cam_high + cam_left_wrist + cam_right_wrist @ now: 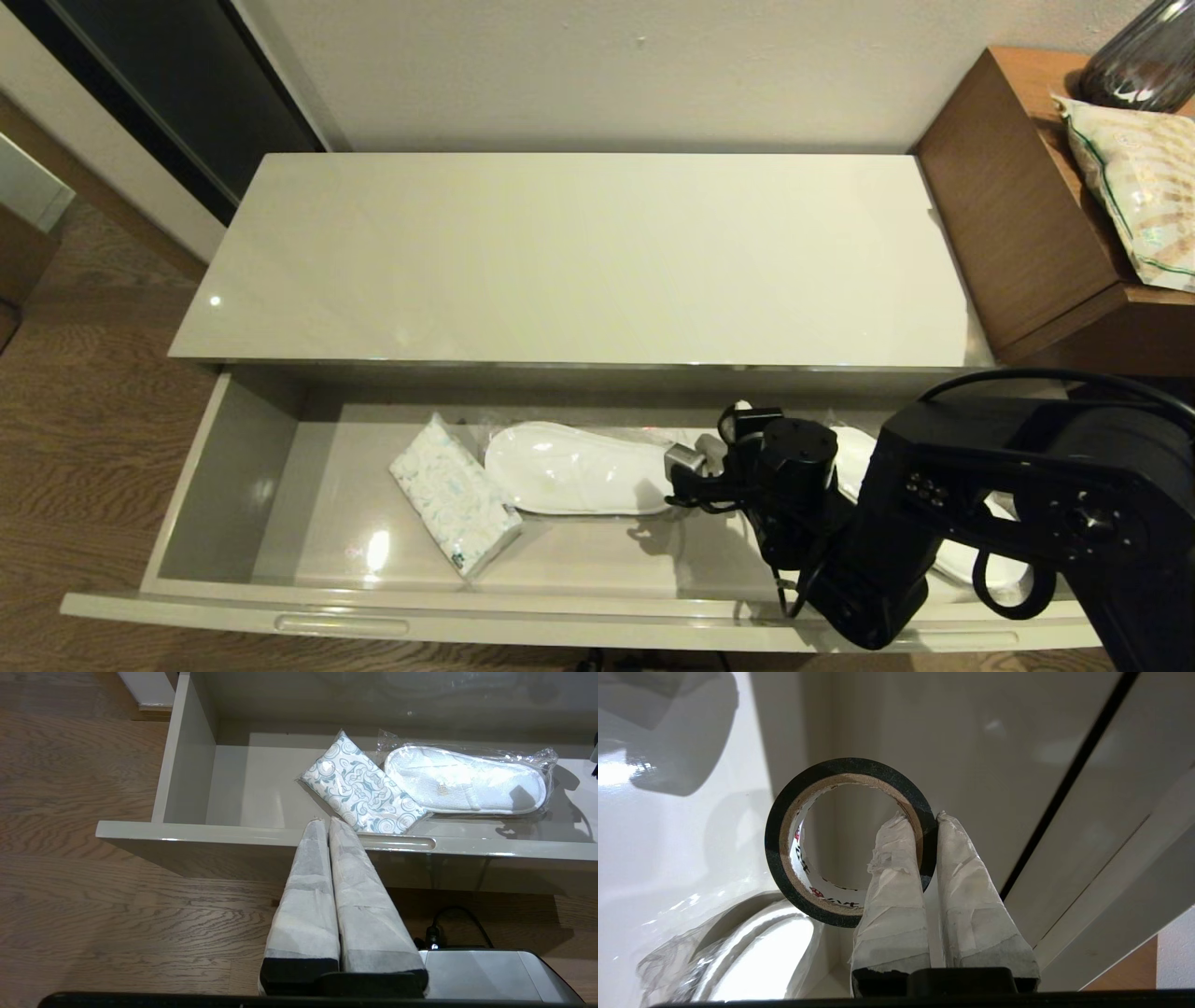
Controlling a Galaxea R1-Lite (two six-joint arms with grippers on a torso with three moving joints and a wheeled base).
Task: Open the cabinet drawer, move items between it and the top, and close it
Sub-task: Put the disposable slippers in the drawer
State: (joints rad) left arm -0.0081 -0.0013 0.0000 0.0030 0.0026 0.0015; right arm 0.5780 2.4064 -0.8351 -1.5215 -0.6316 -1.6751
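The cabinet drawer stands pulled out below the glossy cream top, which is bare. A white tissue pack with pale blue print lies on the drawer floor, left of middle. My right arm reaches into the drawer's right part. Its gripper is shut on the black tape roll, one finger through the pale core and the other outside the rim. My left gripper is shut and empty, parked just outside the drawer front above the floor.
A white slipper in clear plastic lies beside the tissue pack; another shows under my right arm. A taller brown wooden table with a patterned bag stands at the right. Wooden floor lies to the left.
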